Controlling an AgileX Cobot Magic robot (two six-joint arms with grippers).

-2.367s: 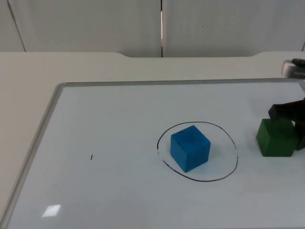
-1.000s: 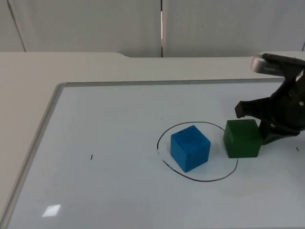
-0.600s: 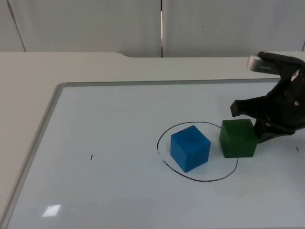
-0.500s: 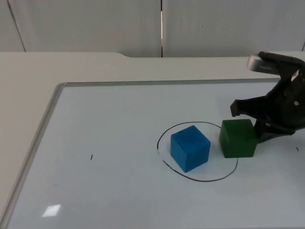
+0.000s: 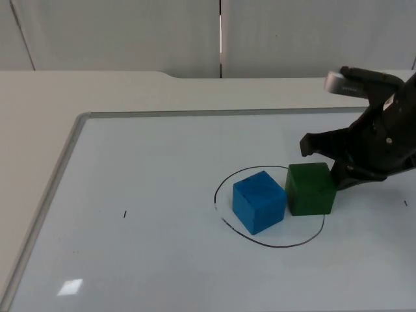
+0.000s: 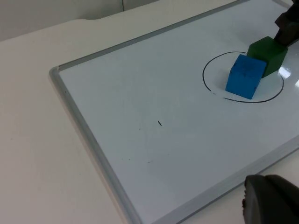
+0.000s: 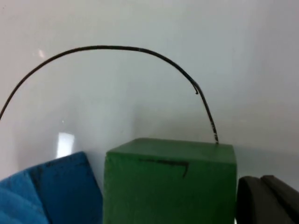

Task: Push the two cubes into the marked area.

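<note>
Where right tool presses, green cube meets blue cube

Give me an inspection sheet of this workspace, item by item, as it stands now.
Surface: whiteboard with a grey frame lying on the table top; a hand-drawn black ring marks the area.
Job's things: blue cube inside the ring; green cube beside it on the right, inside the ring too, the two touching or nearly so.
Clutter: two small black marks on the board.
Hands: right hand right behind the green cube, shut fingers against its right side; left hand waits off the board's edge.
Cables: nothing to report.
Surroundings: grey partition wall behind the table.
</note>
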